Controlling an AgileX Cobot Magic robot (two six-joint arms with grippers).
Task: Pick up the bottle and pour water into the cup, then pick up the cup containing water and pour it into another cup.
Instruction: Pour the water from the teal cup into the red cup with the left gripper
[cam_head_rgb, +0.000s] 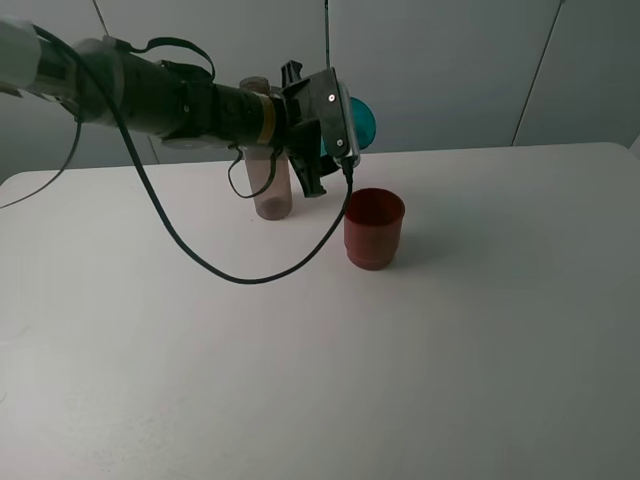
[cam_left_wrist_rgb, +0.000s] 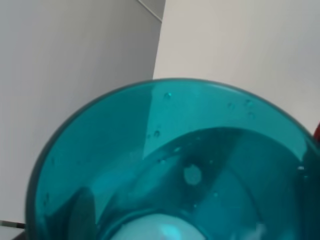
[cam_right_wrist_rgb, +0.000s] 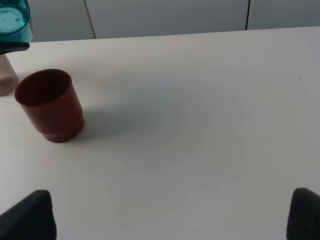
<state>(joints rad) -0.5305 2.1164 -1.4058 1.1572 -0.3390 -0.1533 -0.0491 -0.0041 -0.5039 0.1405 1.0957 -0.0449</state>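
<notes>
The left arm reaches in from the far left, and its claw (cam_head_rgb: 350, 130) is closed around the teal cup (cam_head_rgb: 364, 122), holding it in the air clear of the tabletop (cam_head_rgb: 450, 350). The cup hangs above and slightly to the far left of the red cup (cam_head_rgb: 375, 228), not touching it. In the left wrist view the teal cup (cam_left_wrist_rgb: 200, 150) fills the lower part of the picture. Small droplets cling to its inner wall and a water line seems to show lower down. How far the cup leans is hard to judge.

The red cup stands upright on the tabletop near the middle, mouth up. The bottle (cam_head_rgb: 272, 190) stands upright to its left and a little farther back, partly hidden behind the arm, with a clear gap between the two. A black cable (cam_head_rgb: 200, 262) sags from the arm in a loop over the tabletop.

The right claw (cam_right_wrist_rgb: 170, 215) is open, its two dark fingertips (cam_right_wrist_rgb: 27, 215) spread wide and holding nothing. It sits over bare tabletop, well to the right of the red cup (cam_right_wrist_rgb: 49, 105).
</notes>
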